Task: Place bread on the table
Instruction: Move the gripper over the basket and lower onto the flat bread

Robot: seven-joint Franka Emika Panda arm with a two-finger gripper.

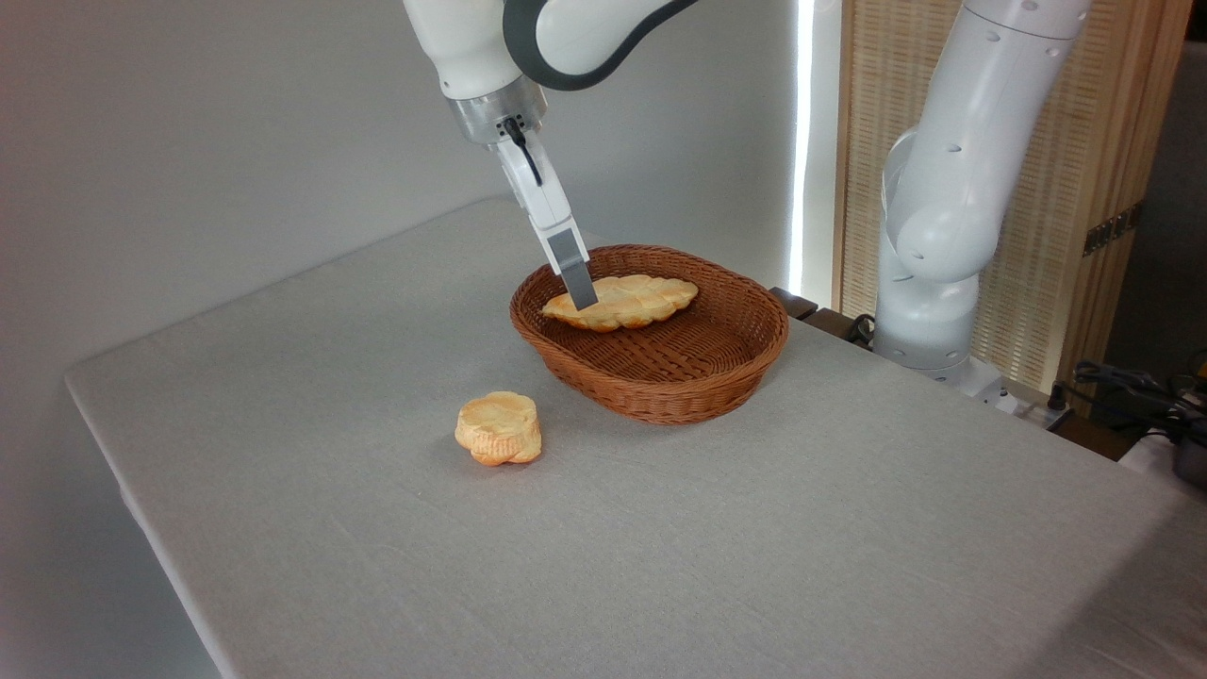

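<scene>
The bread (634, 302), a long flat braided golden loaf, is inside the wicker basket (660, 387), near its back left. It sits below the rim, with its left end inside the rim. My gripper (583, 297) comes down at a slant from the upper left. Its near finger (572, 269) crosses the left part of the loaf and hides the other finger. The fingers are open at the loaf. The table (801, 547) has a plain light grey cloth top and carries the basket.
A small round orange-gold bun (500, 429) lies on the cloth in front and to the left of the basket. The arm's white base (929, 311) stands at the table's right back edge, with cables (1132, 387) beyond it.
</scene>
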